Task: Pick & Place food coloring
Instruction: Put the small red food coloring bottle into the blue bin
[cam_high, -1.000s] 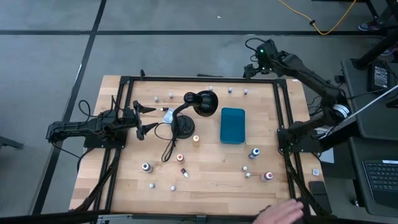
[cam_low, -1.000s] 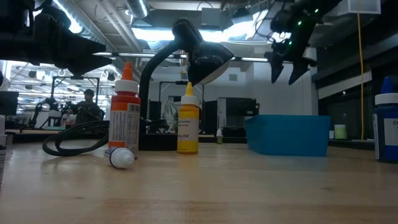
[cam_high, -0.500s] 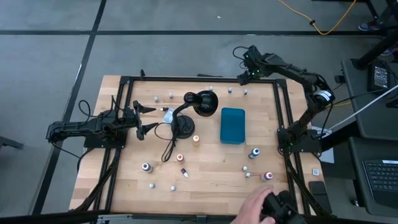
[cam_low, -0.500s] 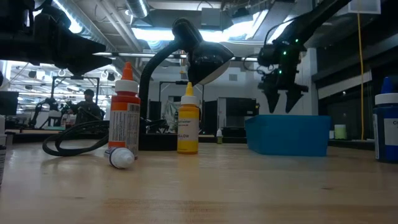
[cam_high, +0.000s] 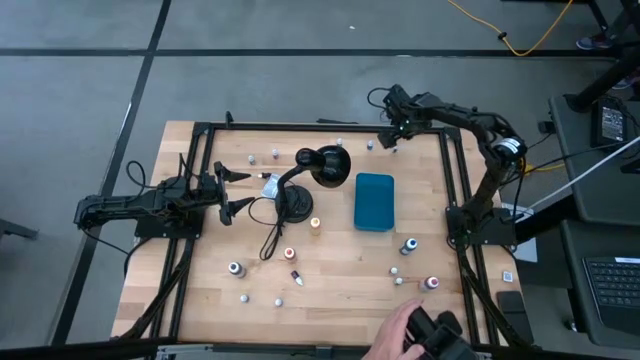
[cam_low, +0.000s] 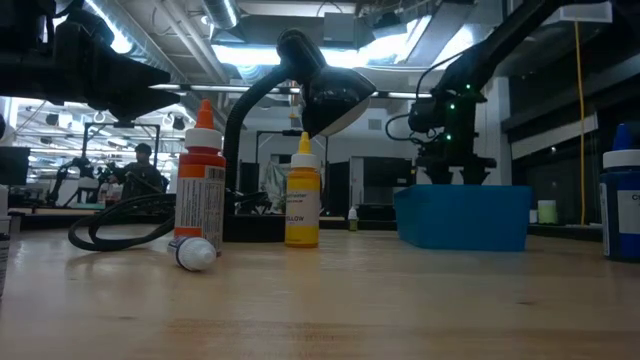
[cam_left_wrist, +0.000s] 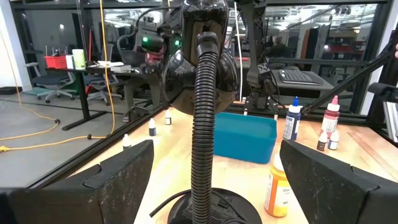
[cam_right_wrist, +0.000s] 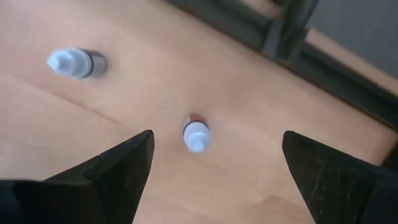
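Several small food coloring bottles stand scattered over the wooden table. My right gripper (cam_high: 393, 133) hangs open near the far right corner, pointing down. A white-capped reddish bottle (cam_right_wrist: 196, 133) stands on the table below the gap between its fingers, clear of both. A second white-capped bottle (cam_right_wrist: 76, 63) stands off to one side, and one bottle (cam_high: 370, 145) shows beside the gripper. In the low view the gripper (cam_low: 455, 172) stands behind the teal box (cam_low: 462, 214). My left gripper (cam_high: 233, 191) waits open at the table's left, level, facing the black lamp (cam_high: 312, 172).
The teal box (cam_high: 374, 201) lies right of centre, with the lamp's base and cord (cam_high: 272, 232) beside it. More bottles stand near the front: yellow (cam_low: 302, 195), orange-red (cam_low: 201, 175), blue-capped (cam_high: 409, 245). A person's hand (cam_high: 400, 335) holds a dark object at the near edge.
My right gripper has come down over the far right corner, shifted toward the table's left and tipped from slanting to pointing almost straight down, open throughout. The person's hand at the near edge has moved a little to the left.
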